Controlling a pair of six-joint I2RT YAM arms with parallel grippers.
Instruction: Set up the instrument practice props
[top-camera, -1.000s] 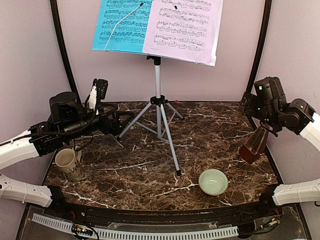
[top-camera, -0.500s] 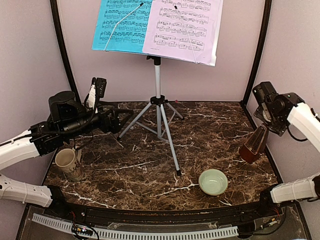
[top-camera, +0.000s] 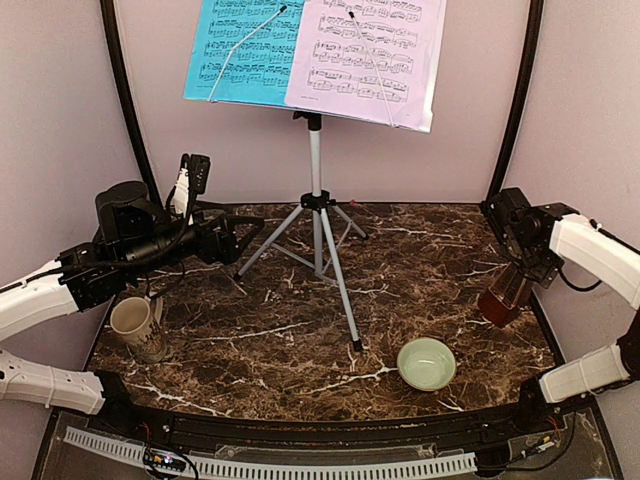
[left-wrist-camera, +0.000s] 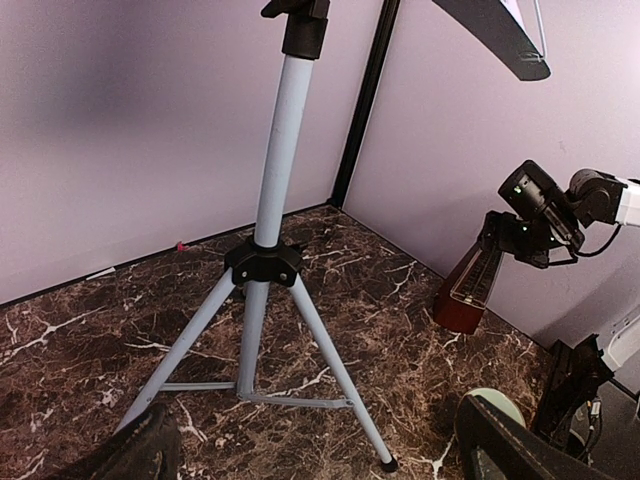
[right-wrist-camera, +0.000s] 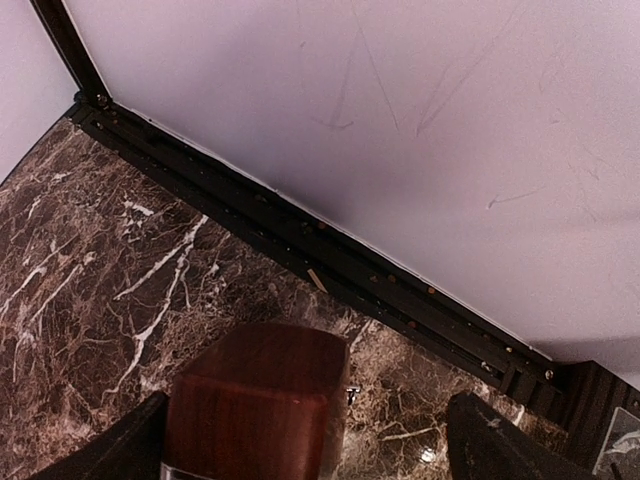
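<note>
Top view: found the right gripper (top-camera: 519, 258) lower and closer in over the table (top-camera: 250, 320) than a second earlier, seated down over the crown of the metronome (top-camera: 503, 298); recorded the metronome's base barely shifted, at 4 o'clock from the music stand (top-camera: 315, 170), hard by the table's right edge. Judged the grasp under way, with the closing not yet finished. Noted the blue sheet (top-camera: 245, 50) and lilac sheet (top-camera: 370, 55) side by side on the music stand. Logged the pale green bowl (top-camera: 427, 363) at 5 o'clock, near the metronome but apart, and the beige mug (top-camera: 138, 338) at 8 o'clock; found neither obstructing. Found the left gripper (top-camera: 243, 238) at 9 o'clock, unchanged. Left wrist view: saw its fingers (left-wrist-camera: 505, 445) wide apart, holding nothing; saw the metronome standing on the table. Right wrist view: saw the fingers (right-wrist-camera: 125, 445) spread wide, metronome against one and clear of the other; judged no firm hold.
</note>
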